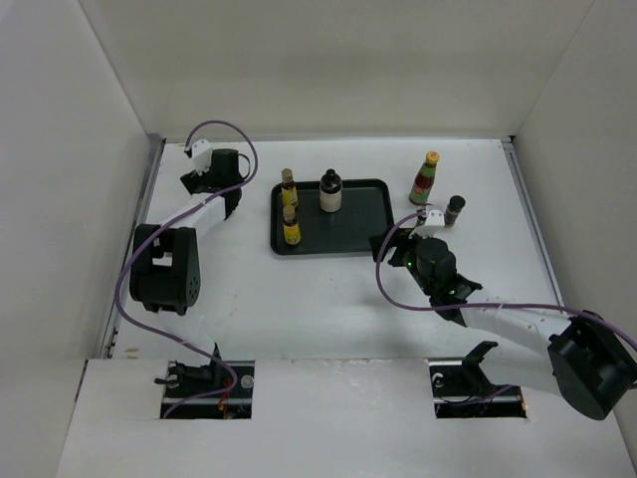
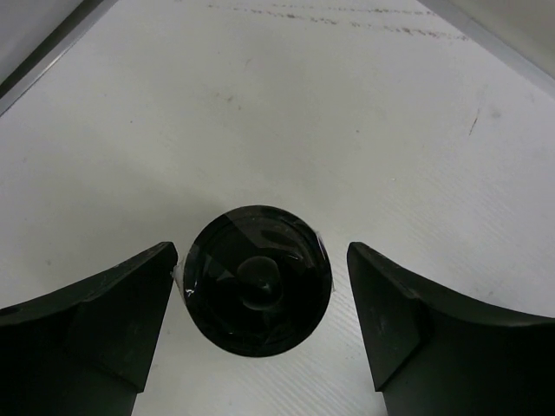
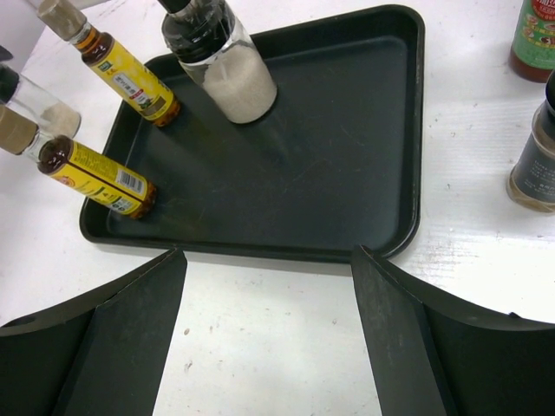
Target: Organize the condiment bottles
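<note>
Matte black rectangular tray (image 3: 347, 156), round-cornered, holds two slim yellow-labelled bottles (image 3: 130, 82) and one stubby pale bottle (image 3: 236, 82). Left pincer (image 2: 262, 260) closing around a glossy round black cap (image 2: 258, 286); right pincer (image 3: 269, 254) released.

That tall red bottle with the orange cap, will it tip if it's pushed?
Probably, if pushed high: the red bottle stands upright, tall over a narrow base. Once down, its round body would likely roll. A dark jar stands close by and could get knocked.
</note>
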`<state>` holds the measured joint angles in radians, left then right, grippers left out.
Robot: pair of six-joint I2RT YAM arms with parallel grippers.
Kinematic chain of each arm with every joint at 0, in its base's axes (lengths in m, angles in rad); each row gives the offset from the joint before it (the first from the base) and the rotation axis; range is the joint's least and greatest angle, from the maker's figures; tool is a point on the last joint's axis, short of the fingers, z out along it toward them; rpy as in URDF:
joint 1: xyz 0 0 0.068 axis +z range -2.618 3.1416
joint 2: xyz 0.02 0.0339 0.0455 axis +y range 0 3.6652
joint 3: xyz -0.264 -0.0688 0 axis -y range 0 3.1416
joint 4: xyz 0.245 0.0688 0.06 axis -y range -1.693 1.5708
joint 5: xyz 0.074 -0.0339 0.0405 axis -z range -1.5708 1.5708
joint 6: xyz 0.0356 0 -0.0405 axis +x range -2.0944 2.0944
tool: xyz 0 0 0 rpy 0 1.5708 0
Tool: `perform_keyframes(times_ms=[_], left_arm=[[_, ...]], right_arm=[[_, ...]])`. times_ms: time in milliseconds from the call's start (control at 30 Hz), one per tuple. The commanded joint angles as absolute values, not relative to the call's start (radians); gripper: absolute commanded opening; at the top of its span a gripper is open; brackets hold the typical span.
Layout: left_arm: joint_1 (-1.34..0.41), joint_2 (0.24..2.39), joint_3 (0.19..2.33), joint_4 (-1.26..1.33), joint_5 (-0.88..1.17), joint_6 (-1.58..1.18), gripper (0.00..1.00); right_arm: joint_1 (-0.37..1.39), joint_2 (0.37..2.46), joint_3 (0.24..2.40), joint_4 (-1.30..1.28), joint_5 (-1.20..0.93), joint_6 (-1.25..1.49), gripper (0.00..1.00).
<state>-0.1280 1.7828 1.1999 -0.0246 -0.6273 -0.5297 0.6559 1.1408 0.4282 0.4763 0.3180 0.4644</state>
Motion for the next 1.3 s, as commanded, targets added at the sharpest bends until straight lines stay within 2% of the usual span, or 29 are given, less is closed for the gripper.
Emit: perform_keyframes(times_ms=[0, 100, 233, 300, 533, 733, 967, 1267], left_arm=[[-0.117, 1.798, 1.217, 0.011, -0.604, -0.535, 0.78], [-0.116, 1.796, 1.203, 0.018, -0.595, -0.54, 0.76], [-0.119, 1.769, 1.193, 0.032, -0.609, -0.54, 0.54], [-0.13, 1.715, 1.171, 0.055, -0.626, -0.541, 0.48], [-0.237, 1.338, 1.011, 0.179, -0.744, -0.514, 0.45], [-0.528, 1.062, 0.953, 0.238, -0.795, -0.391, 0.45], [-0.864, 1.113, 0.953, 0.277, -0.781, -0.362, 0.45], [-0.918, 1.399, 0.933, 0.46, -0.736, -0.357, 0.44]], right_arm=[[0.662, 1.143, 0.456, 0.522, 0.331, 0.465, 0.84], [0.662, 1.149, 0.459, 0.517, 0.33, 0.463, 0.84], [0.662, 1.144, 0.457, 0.522, 0.333, 0.465, 0.84], [0.662, 1.149, 0.457, 0.52, 0.331, 0.463, 0.84], [0.662, 1.14, 0.456, 0.517, 0.33, 0.463, 0.84], [0.662, 1.123, 0.448, 0.519, 0.333, 0.465, 0.83], [0.617, 1.054, 0.408, 0.531, 0.35, 0.489, 0.83], [0.562, 0.991, 0.367, 0.537, 0.385, 0.529, 0.84]])
